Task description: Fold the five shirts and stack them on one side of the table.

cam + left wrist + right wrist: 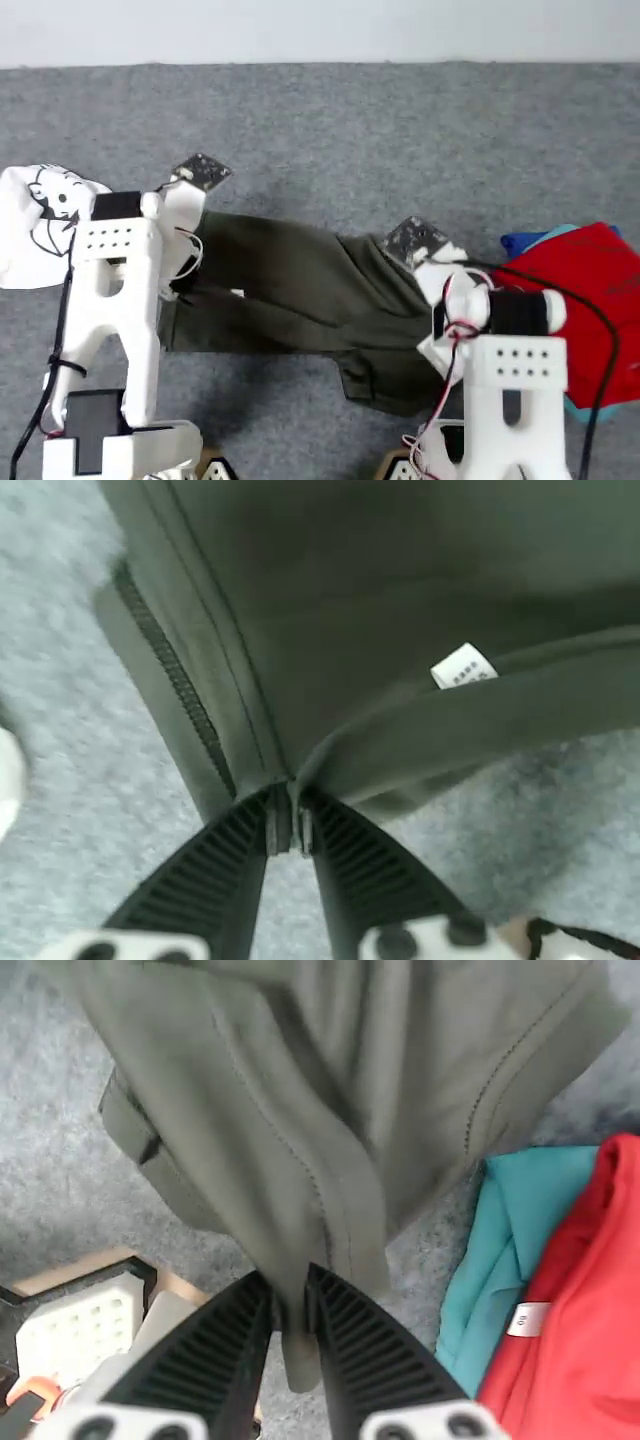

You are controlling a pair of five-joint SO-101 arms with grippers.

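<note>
An olive green shirt [300, 285] lies stretched across the middle of the grey table between both arms. My left gripper [288, 830] is shut on the olive shirt [380, 630] at its stitched bottom hem, near a small white label [462, 666]. My right gripper [290, 1310] is shut on a fold of the same olive shirt [320, 1090], which hangs bunched above the fingers. In the high view the left arm [120, 270] stands at the shirt's left end and the right arm [500, 340] at its right end.
A white shirt with a black drawing [40, 220] lies at the left edge. A red shirt [585, 290] rests on teal and blue shirts [505, 1240] at the right. Grey carpet [400, 130] covers the far table.
</note>
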